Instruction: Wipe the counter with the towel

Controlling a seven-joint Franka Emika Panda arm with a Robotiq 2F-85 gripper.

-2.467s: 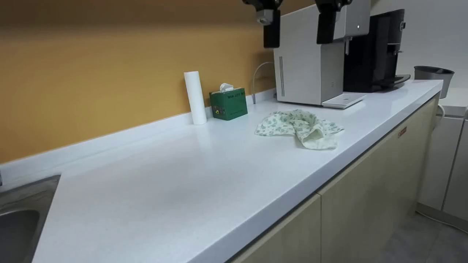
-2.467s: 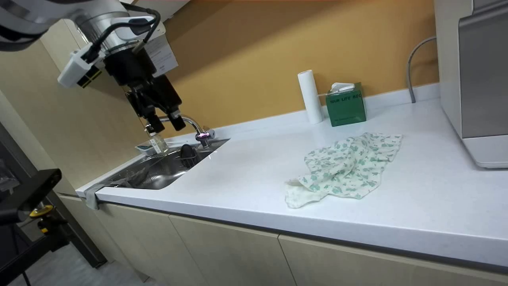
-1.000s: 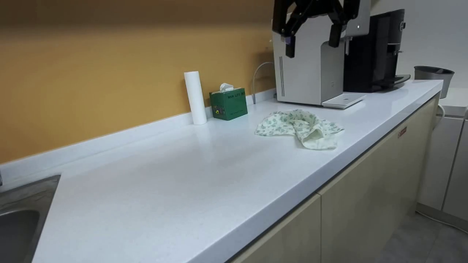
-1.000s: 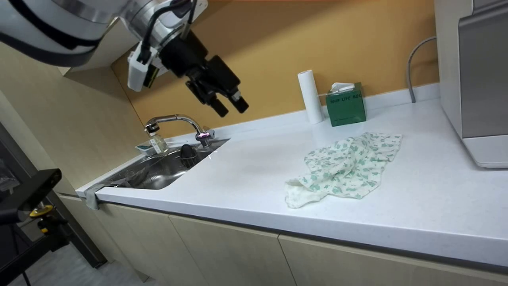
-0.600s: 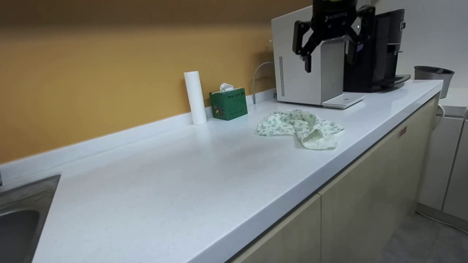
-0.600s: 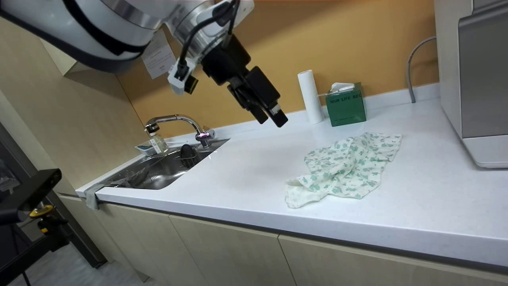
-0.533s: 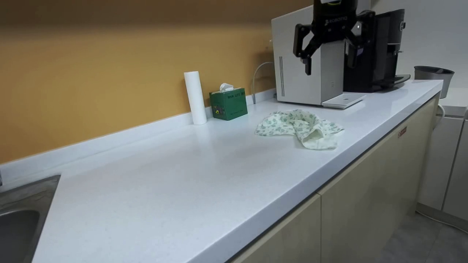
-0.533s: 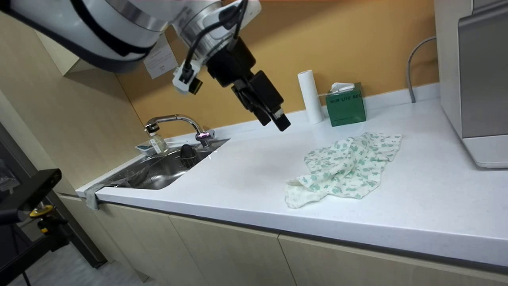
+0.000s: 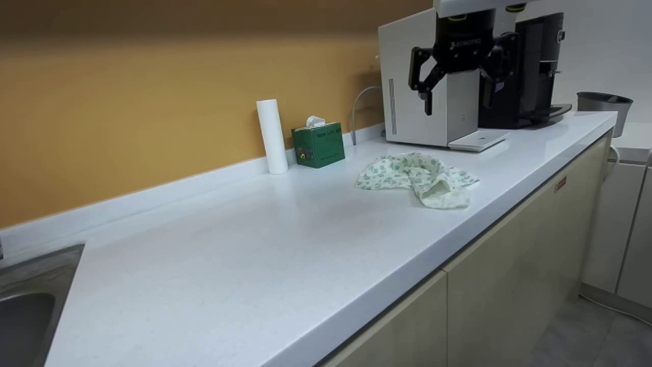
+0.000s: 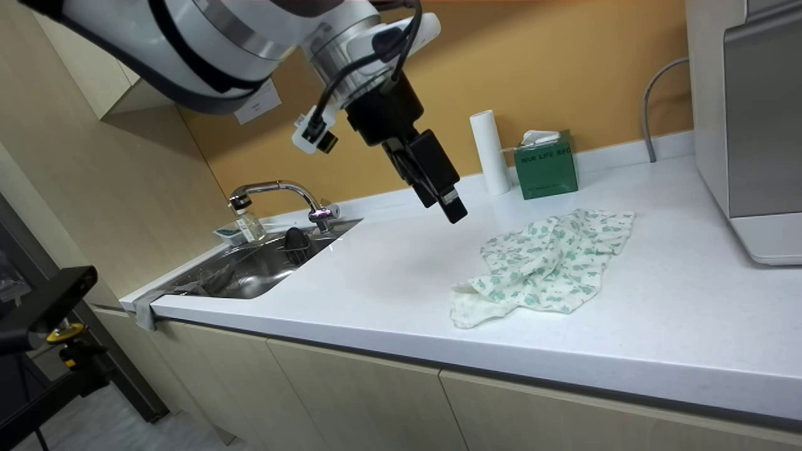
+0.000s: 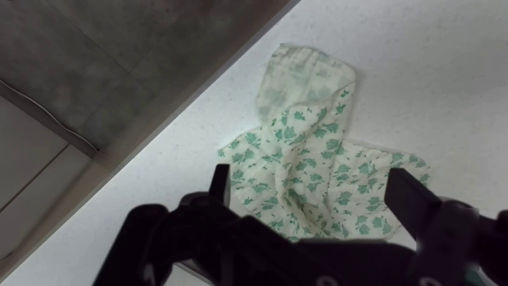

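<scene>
The towel, white with a green leaf print, lies crumpled on the white counter (image 9: 229, 275); it shows in both exterior views (image 9: 415, 173) (image 10: 551, 263) and in the wrist view (image 11: 309, 159). My gripper (image 9: 458, 101) is open and empty, above the counter. In an exterior view the gripper (image 10: 442, 207) hangs to the left of the towel and higher than it. In the wrist view the fingertips of the gripper (image 11: 311, 180) are wide apart, with the towel between and below them. The gripper body hides the towel's lower edge there.
A white paper roll (image 9: 272, 136) and a green tissue box (image 9: 319, 145) stand by the orange wall. A white dispenser (image 9: 415, 102) and a black machine (image 9: 509, 76) stand farther along. A sink (image 10: 269, 269) with a tap (image 10: 282, 186) is at the opposite end. The counter's front edge (image 10: 388, 338) is near the towel.
My gripper has moved along the counter toward the towel and come lower, in both exterior views. It stays open. The towel has not moved.
</scene>
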